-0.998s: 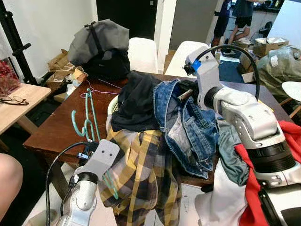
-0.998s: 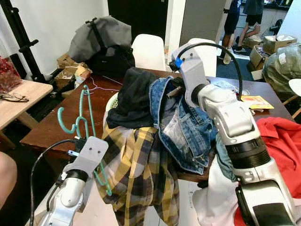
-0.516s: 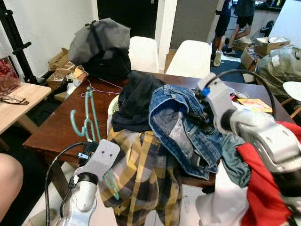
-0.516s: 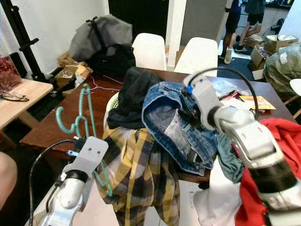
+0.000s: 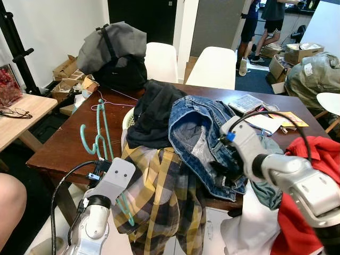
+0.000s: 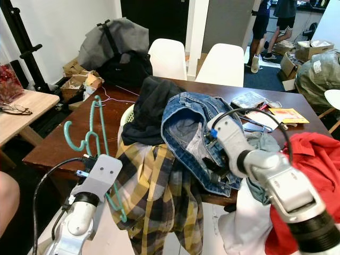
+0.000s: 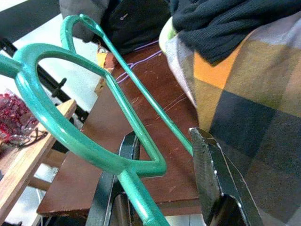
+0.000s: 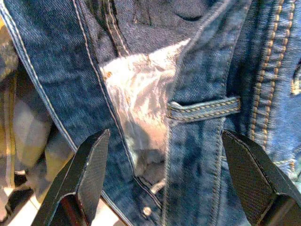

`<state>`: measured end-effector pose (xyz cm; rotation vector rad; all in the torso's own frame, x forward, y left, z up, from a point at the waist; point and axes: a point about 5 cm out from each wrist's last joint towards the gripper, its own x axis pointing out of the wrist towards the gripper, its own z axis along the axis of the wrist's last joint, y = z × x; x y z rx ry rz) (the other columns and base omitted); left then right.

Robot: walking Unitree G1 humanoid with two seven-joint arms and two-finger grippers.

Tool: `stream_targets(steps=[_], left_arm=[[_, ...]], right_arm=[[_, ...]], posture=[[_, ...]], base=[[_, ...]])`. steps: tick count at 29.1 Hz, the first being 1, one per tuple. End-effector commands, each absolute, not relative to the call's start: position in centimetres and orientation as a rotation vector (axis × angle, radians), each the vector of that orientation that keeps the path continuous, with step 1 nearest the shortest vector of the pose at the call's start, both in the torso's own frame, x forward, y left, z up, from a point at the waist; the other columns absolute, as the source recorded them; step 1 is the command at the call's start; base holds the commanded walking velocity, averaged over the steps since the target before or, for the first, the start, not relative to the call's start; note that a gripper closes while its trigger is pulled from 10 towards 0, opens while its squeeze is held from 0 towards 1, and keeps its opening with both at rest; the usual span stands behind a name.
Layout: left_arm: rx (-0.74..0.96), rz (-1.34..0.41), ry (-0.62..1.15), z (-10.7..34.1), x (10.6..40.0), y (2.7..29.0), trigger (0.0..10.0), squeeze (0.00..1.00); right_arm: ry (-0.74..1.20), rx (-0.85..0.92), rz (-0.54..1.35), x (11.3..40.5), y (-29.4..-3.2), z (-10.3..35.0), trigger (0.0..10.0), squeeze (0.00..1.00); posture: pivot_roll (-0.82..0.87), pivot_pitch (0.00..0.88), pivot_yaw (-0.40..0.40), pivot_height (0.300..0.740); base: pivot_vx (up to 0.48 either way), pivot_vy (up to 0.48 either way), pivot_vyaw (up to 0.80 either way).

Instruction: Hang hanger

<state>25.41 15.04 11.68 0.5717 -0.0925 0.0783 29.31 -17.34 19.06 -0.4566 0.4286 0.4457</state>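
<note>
- On the left, your left gripper [image 7: 162, 188] holds the teal hanger [image 5: 98, 139] low at the near left corner of the counter [image 5: 64, 146]. The fingers [image 7: 216, 183] stand well apart with the hanger's bars between them, and its hook rises above the counter edge. The grip looks thin, on smooth round bars. I judge that the hanger could twist or slide in the fingers if you swing that arm quickly.
- Just right of the hanger, the yellow plaid shirt [image 5: 159, 196] drapes over the near edge of the counter. The hanger's lower end lies against it, so lifting could snag the cloth and drag the shirt to the floor.
- In the middle, a dark garment [image 5: 154, 114] and the denim jeans [image 5: 204, 141] are heaped over a pale basket [image 5: 127, 118]. A pull on one layer may tip the whole pile toward you.
- Further right, your right gripper [image 8: 164, 183] hovers over the denim with its fingers [image 8: 89, 169] spread wide and holding nothing. If it closes here it takes a loose fold, probably more than one layer, and the jeans may slip out or come up lopsided.
- At the far right, the red garment [image 5: 311, 164] lies under your right arm and could catch the elbow as you draw it back.
</note>
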Motion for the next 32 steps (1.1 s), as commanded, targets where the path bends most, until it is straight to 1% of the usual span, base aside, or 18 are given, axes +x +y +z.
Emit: stream_targets(steps=[1, 3, 6, 8, 10, 12, 16, 24, 25, 26, 27, 32], left_arm=[[0.584, 0.075, -0.096, 11.8, 25.4, 15.0, 10.0, 0.0], [0.585, 0.076, -0.097, 11.8, 25.4, 14.9, 10.0, 0.0], [0.585, 0.076, -0.097, 11.9, 25.4, 14.9, 10.0, 0.0], [0.585, 0.076, -0.097, 11.9, 25.5, 14.9, 10.0, 0.0], [0.585, 0.076, -0.097, 11.9, 25.5, 14.9, 10.0, 0.0], [0.585, 0.075, -0.097, 11.9, 25.5, 14.9, 10.0, 0.0], [0.585, 0.076, -0.097, 11.8, 25.5, 14.9, 10.0, 0.0], [0.584, 0.076, -0.098, 11.9, 25.5, 14.9, 10.0, 0.0], [0.584, 0.076, -0.098, 11.9, 25.5, 14.9, 10.0, 0.0], [0.584, 0.076, -0.098, 11.9, 25.5, 14.9, 10.0, 0.0], [0.584, 0.076, -0.098, 11.9, 25.5, 14.9, 10.0, 0.0], [0.584, 0.075, -0.098, 11.9, 25.4, 14.8, 10.0, 0.0]], right_arm=[[0.434, -0.459, 0.416, 29.2, -17.2, 18.6, 10.0, 0.0], [0.419, -0.438, 0.388, 29.4, -16.4, 18.0, 10.0, 0.0], [0.396, -0.431, 0.336, 29.6, -16.1, 17.8, 10.0, 0.0], [0.329, -0.469, 0.267, 30.2, -16.2, 18.3, 10.0, 0.0], [0.31, -0.479, 0.247, 30.4, -16.2, 18.5, 10.0, 0.0], [0.222, -0.525, 0.155, 31.2, -16.6, 19.5, 10.0, 0.0], [0.145, -0.587, 0.09, 31.7, -16.9, 20.4, 10.0, 0.0], [0.187, -0.616, 0.149, 31.5, -16.1, 19.3, 10.0, 0.0], [0.231, -0.607, 0.196, 31.2, -15.7, 18.4, 10.0, 0.0], [0.231, -0.607, 0.196, 31.2, -15.7, 18.4, 10.0, 0.0], [0.275, -0.603, 0.229, 30.9, -15.4, 17.5, 10.0, 0.0], [0.327, -0.594, 0.226, 30.7, -15.4, 16.0, 10.0, 0.0]], posture=[[0.0, 0.0, -0.049, 0.74], [0.0, 0.0, -0.049, 0.74], [0.0, 0.0, -0.049, 0.74], [0.0, 0.0, -0.046, 0.74], [0.0, 0.0, -0.046, 0.74], [0.0, 0.0, -0.048, 0.74], [0.0, 0.0, -0.047, 0.74], [0.0, 0.0, -0.048, 0.74], [0.0, 0.0, -0.047, 0.74], [0.0, 0.0, -0.047, 0.74], [0.0, 0.0, -0.047, 0.74], [0.0, 0.0, -0.047, 0.74]], base=[[0.0, 0.0, 0.0], [0.0, 0.0, 0.0], [0.0, 0.0, 0.0], [0.0, 0.0, 0.0], [0.0, 0.0, 0.0], [0.0, 0.0, 0.0], [0.0, 0.0, 0.0], [0.0, 0.0, 0.0], [0.0, 0.0, 0.0], [0.0, 0.0, 0.0], [0.0, 0.0, 0.0], [0.0, 0.0, 0.0]])
